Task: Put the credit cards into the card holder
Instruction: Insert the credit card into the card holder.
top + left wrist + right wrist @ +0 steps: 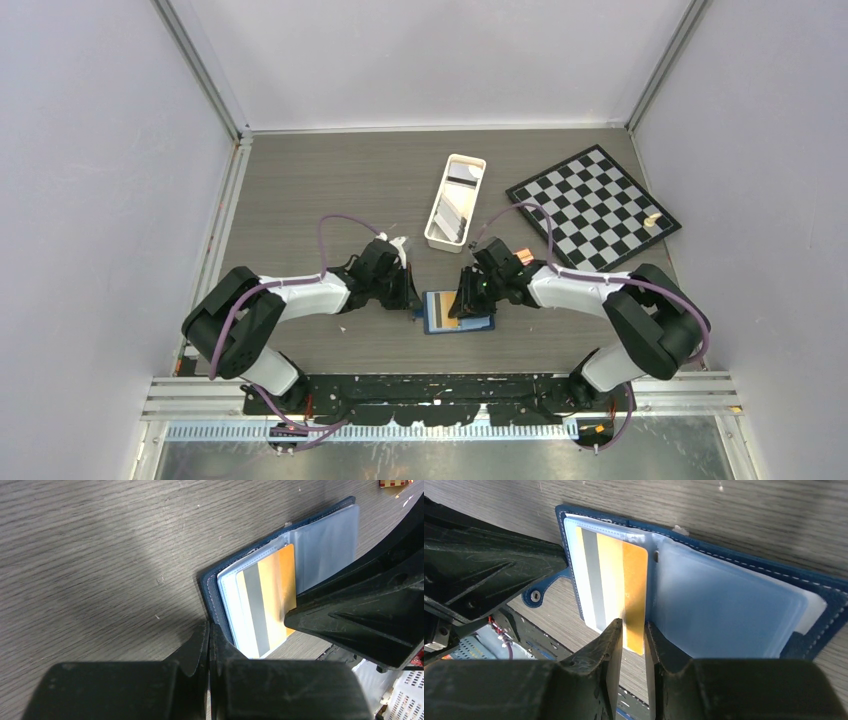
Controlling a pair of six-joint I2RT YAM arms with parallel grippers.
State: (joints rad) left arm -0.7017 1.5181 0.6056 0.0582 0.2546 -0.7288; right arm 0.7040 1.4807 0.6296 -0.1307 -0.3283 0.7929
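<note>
The navy card holder point(440, 323) lies open on the table between both arms, its clear sleeves up point(734, 600). A gold card point(634, 580) with a grey stripe sits partly inside the left sleeve, its right edge sticking out; it also shows in the left wrist view point(272, 595). My right gripper point(633, 630) is narrowly open, its tips on either side of the card's near corner. My left gripper point(209, 628) is shut, its tips resting at the holder's left edge point(212, 595). In the top view the left gripper point(414, 305) and right gripper point(470, 300) flank the holder.
A long white tray point(470, 165) with more cards stands behind the holder. A chessboard point(593, 207) with a small light piece point(652, 221) lies at the back right. A red-orange pack point(395, 483) sits just beyond the holder. The holder's clasp tab point(536, 596) juts out leftward.
</note>
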